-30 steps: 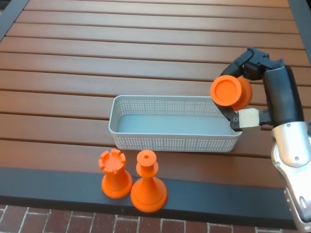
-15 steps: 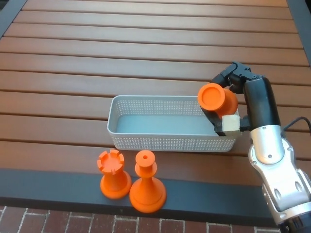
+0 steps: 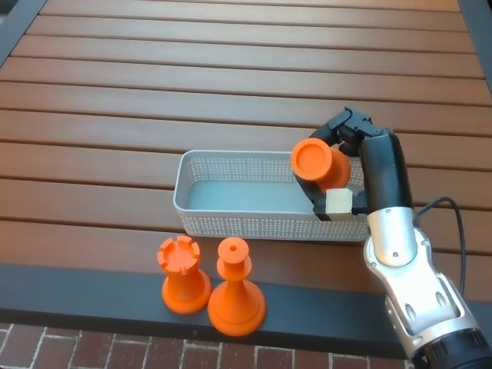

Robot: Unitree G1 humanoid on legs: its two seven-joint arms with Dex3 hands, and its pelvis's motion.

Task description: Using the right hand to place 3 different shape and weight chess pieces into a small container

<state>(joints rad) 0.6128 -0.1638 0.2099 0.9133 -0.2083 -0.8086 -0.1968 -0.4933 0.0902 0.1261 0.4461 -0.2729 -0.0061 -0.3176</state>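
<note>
My right hand [image 3: 338, 165] is shut on an orange chess piece [image 3: 317, 163], holding it tilted with its round base facing me, above the right end of the grey mesh container [image 3: 231, 219]. The container has nothing else inside. An orange rook [image 3: 183, 275] and an orange pawn-like piece [image 3: 235, 289] stand side by side on the dark front ledge, in front of the container's left half. My left hand is out of the picture.
The container rests on a brown slatted wooden table [image 3: 192, 84]. A dark ledge [image 3: 77, 296] runs along the table's front, with brick paving [image 3: 115, 350] below it. A cable [image 3: 453, 223] loops off my right forearm.
My right hand has carried the orange piece leftward, from beyond the container's right end to above its right part. The rook and the other piece have stayed put.
</note>
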